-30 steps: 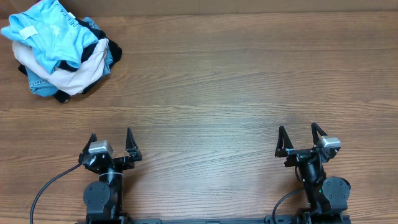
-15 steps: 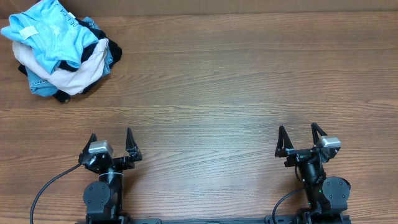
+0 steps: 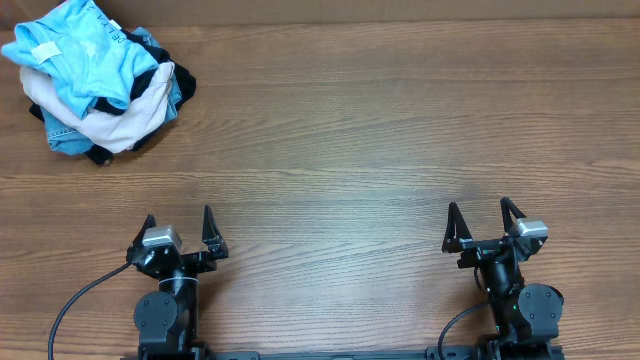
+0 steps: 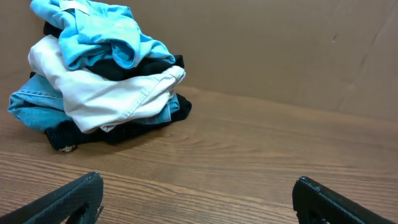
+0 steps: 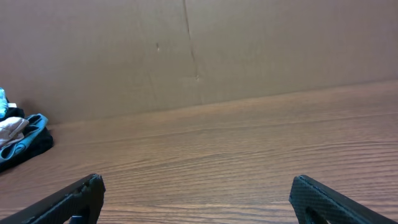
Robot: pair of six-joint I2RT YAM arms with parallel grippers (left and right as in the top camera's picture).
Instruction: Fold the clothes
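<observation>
The clothes, a crumpled sky-blue T-shirt [image 3: 85,48] with a white neck tag, lie on top of a heap at the table's far left corner. In the left wrist view the T-shirt [image 4: 99,28] crowns that heap at upper left. My left gripper [image 3: 180,232] rests open near the front edge, far from the heap, with nothing between its fingers [image 4: 68,200]. My right gripper [image 3: 484,225] stands open at the front right, also empty, its fingers [image 5: 323,198] wide apart over bare wood.
Under the T-shirt lie a cream garment [image 3: 110,118], a denim-blue one [image 3: 62,138] and a black one [image 4: 124,68]. The heap's edge [image 5: 18,143] shows at far left in the right wrist view. A brown cardboard wall [image 5: 199,50] backs the wooden table [image 3: 380,140].
</observation>
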